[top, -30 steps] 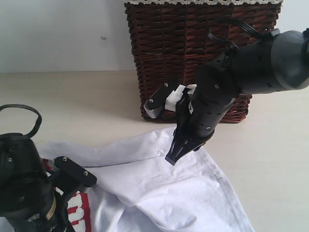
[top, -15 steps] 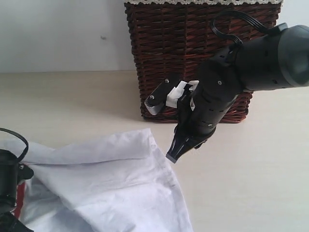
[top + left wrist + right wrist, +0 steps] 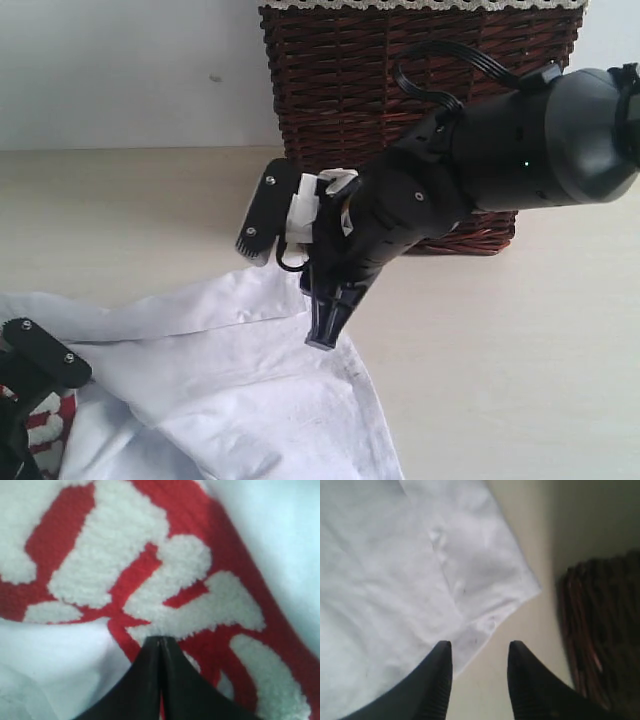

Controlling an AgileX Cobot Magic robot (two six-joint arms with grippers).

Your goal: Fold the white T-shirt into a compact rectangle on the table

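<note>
The white T-shirt (image 3: 230, 380) lies crumpled at the near left of the table (image 3: 520, 350), and its red-outlined lettering (image 3: 45, 420) peeks out at the left edge. My right gripper (image 3: 290, 272) is open above the shirt's far corner. In the right wrist view, one of the right gripper's (image 3: 480, 647) fingers is over the shirt's hem (image 3: 485, 622) and the other over bare table (image 3: 520, 595). My left gripper (image 3: 160, 641) is shut, its tips pinching the fuzzy lettering (image 3: 165, 595). Only part of the left gripper (image 3: 40, 358) shows in the exterior view.
A dark wicker basket (image 3: 400, 80) with white lace trim stands at the back, right behind the right arm, and it also appears in the right wrist view (image 3: 600, 630). A white wall (image 3: 120, 70) rises behind the table. Bare tabletop stretches right of the shirt.
The shirt slid left with the left gripper. The right arm swung left and now hangs over the shirt's far corner, still open.
</note>
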